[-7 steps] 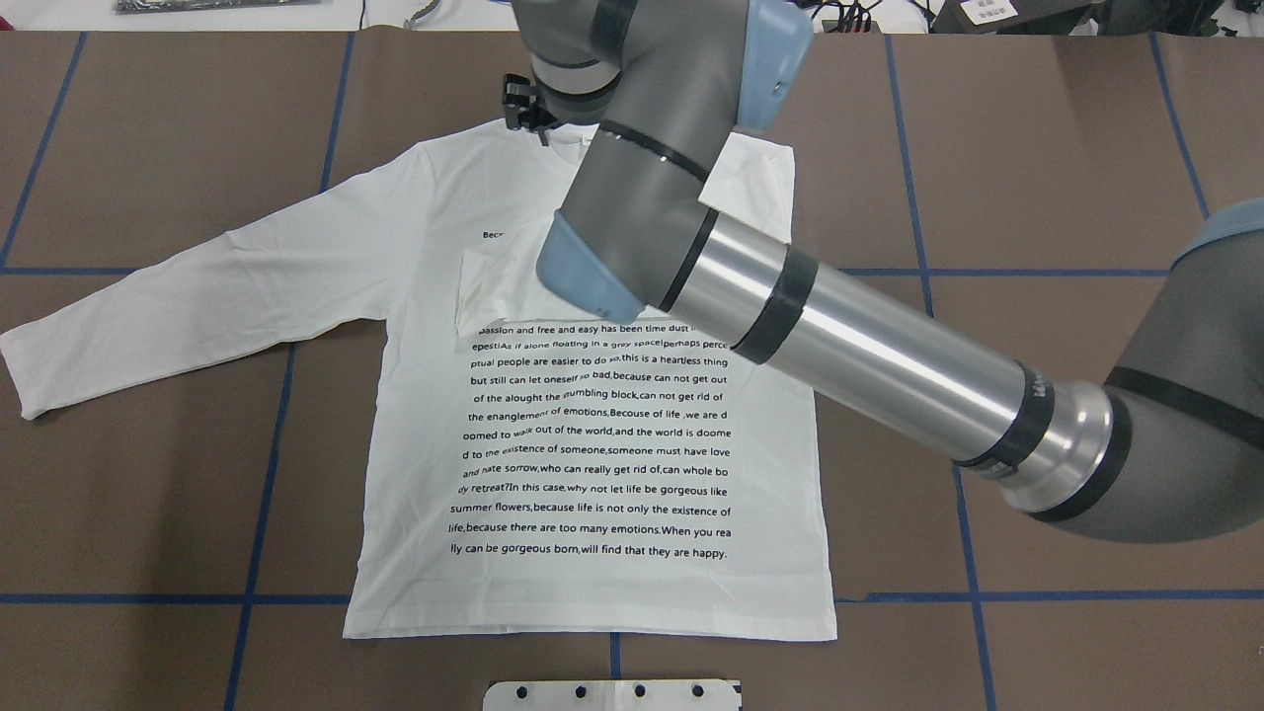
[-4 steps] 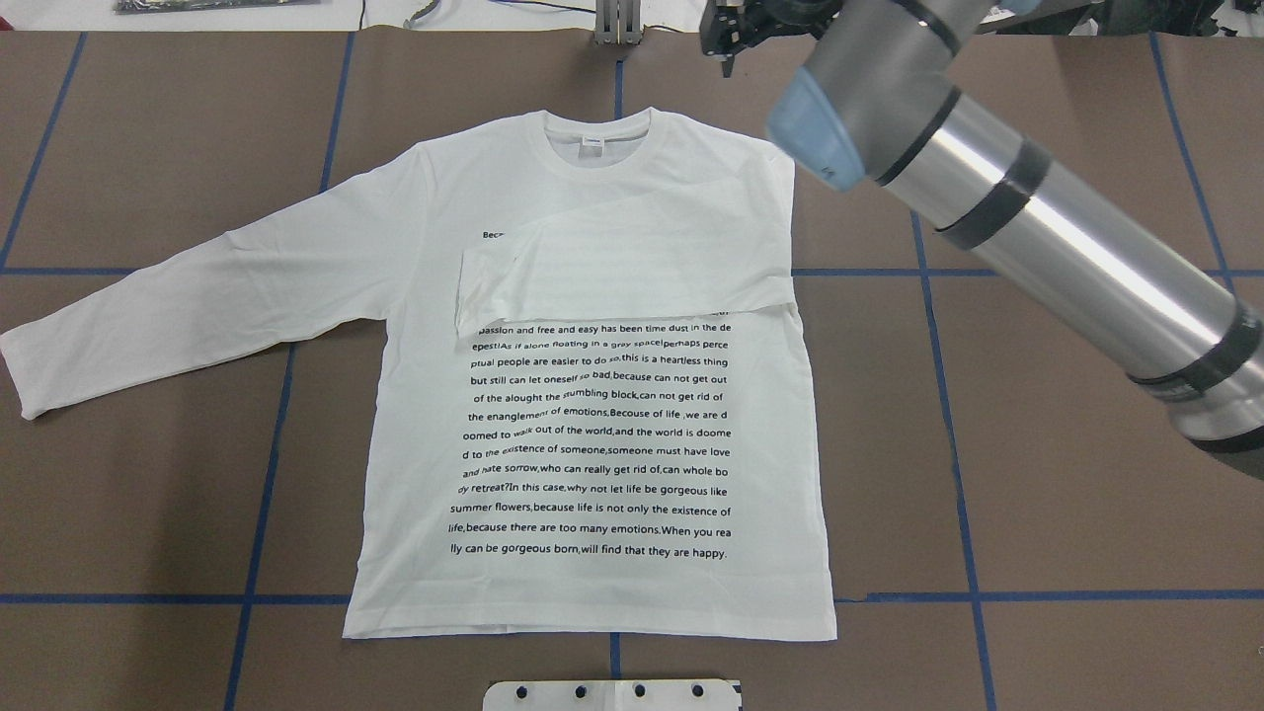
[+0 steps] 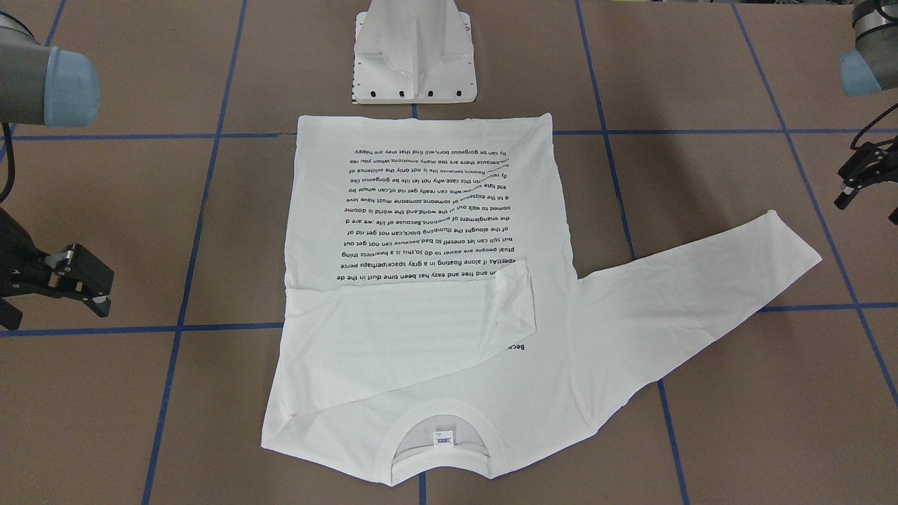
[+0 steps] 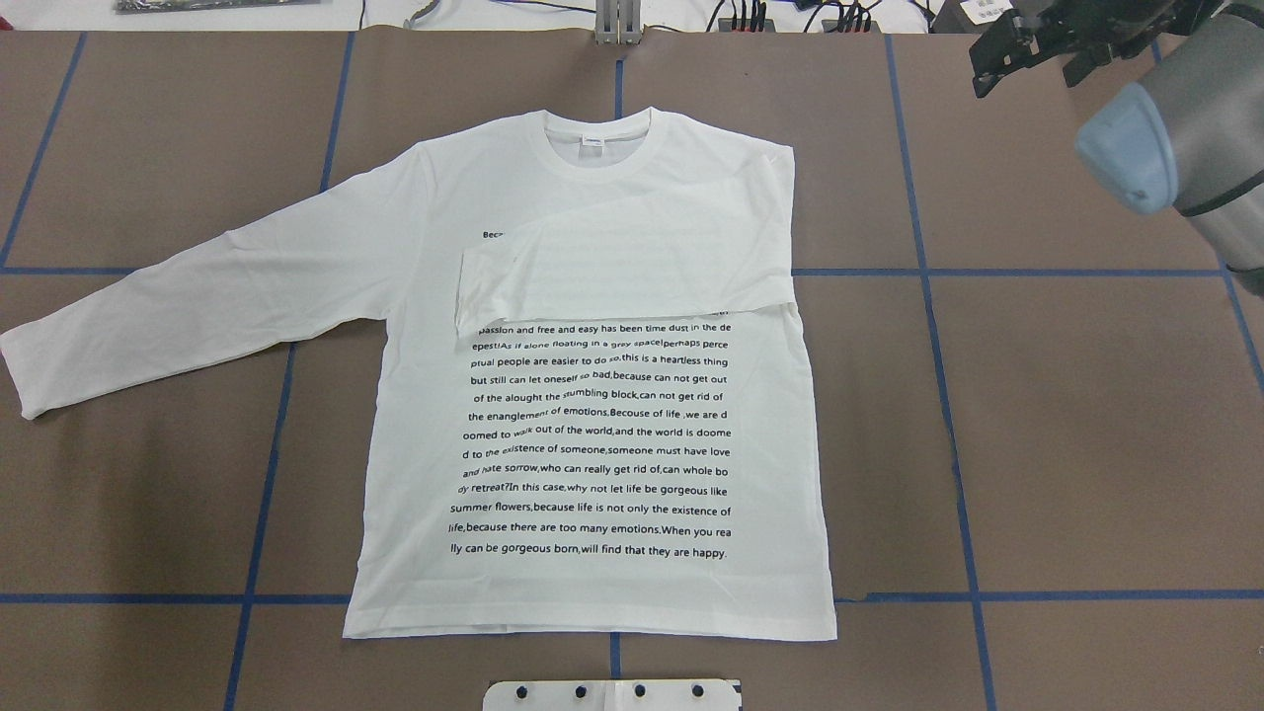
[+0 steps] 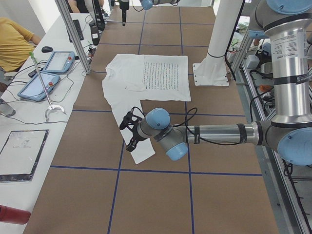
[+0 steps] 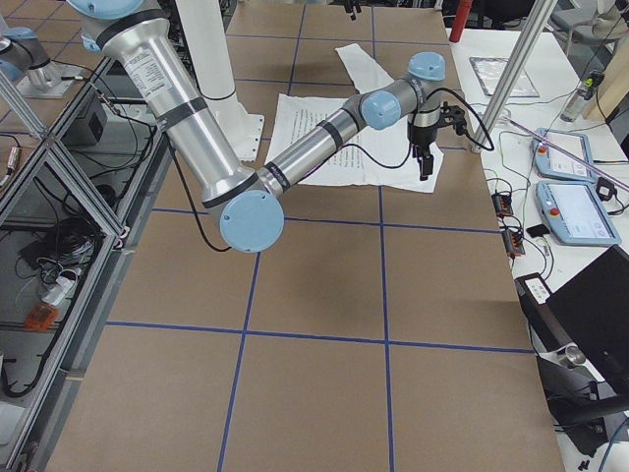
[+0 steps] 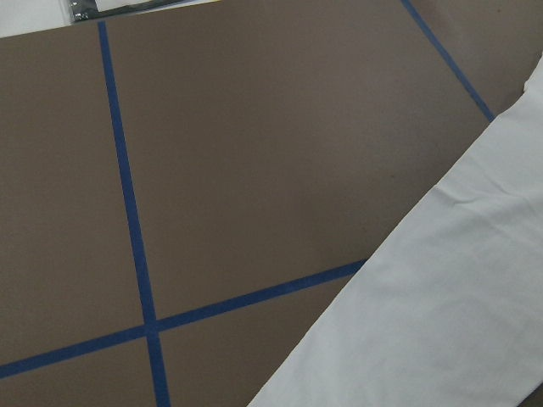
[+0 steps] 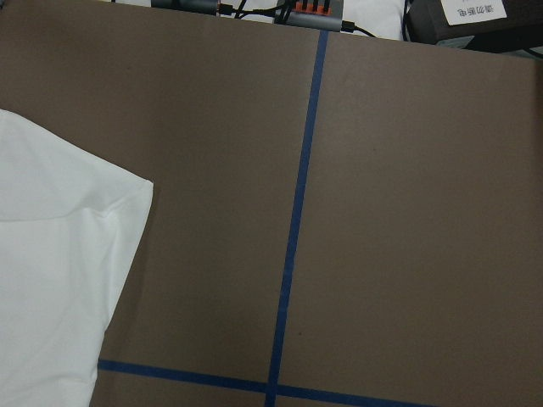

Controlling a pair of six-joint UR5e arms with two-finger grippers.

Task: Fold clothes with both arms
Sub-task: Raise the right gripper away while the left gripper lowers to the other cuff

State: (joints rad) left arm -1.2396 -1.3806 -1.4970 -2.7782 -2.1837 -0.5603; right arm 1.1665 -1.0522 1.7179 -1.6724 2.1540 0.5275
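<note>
From the front, the shirt (image 3: 421,231) lies flat in the middle of the table, print side up. It is soft, light and floppy, so I would take the stretched sleeve (image 3: 701,280) at its cuff. The right gripper (image 3: 98,291) hangs clear of the cloth with its fingers apart and empty. From overhead it sits far right. The left-side view shows the left gripper (image 5: 127,135) near that cuff, also spread and empty.

Blue tape lines (image 4: 987,272) grid the brown table cover (image 4: 1086,444). A white side bench (image 5: 19,107) carries two teach pendants (image 5: 59,61), possibly tablets, beside an aluminium post (image 5: 73,34).
</note>
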